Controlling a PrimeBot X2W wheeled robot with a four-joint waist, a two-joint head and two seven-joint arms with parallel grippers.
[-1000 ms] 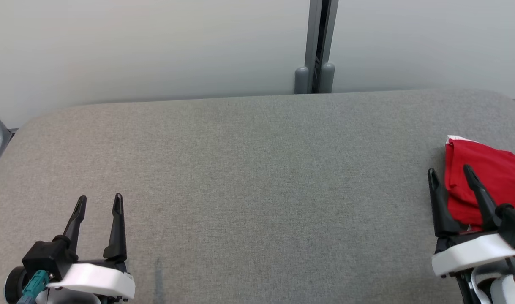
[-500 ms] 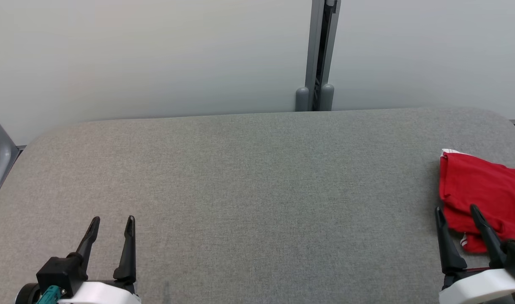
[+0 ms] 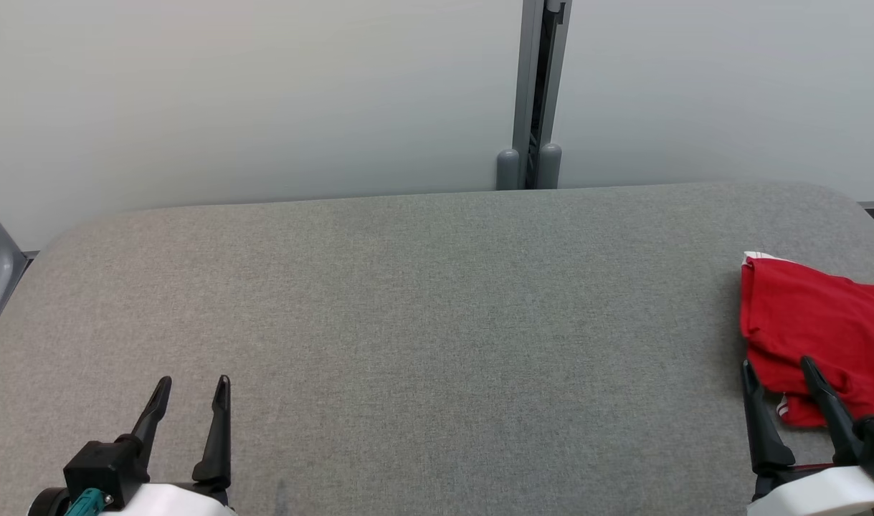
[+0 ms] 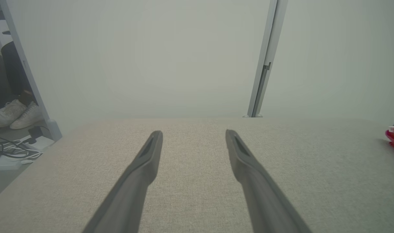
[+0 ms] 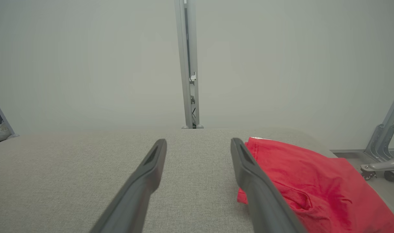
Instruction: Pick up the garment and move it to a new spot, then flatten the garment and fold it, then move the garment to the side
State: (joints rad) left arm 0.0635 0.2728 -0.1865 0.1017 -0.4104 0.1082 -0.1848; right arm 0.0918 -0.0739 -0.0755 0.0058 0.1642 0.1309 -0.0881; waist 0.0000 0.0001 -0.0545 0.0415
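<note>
Both my left gripper (image 3: 194, 380) and right gripper (image 3: 778, 362) stand fingers apart, empty. The crumpled red cloth garment (image 3: 817, 322) lies just beyond my right gripper, at the right edge of the grey fabric bench (image 3: 437, 322); open surface stretches between my grippers.

A big grey cloth table (image 3: 437, 287) with round corners spreads out in front of the left gripper (image 3: 194, 380) and the right gripper (image 3: 778, 362). Past its far edge stands a plain pale wall (image 3: 229, 93). A grey post (image 3: 533, 86) splits the wall, ahead of the two grippers and between them. Off to the left of the left gripper, white shoes (image 4: 14, 115) and wires (image 4: 9, 152) lie on the floor (image 4: 3, 184). To the right of the right gripper, a grey metal leg (image 5: 382, 142) stands on a small wheel (image 5: 392, 175). The light is soft.
</note>
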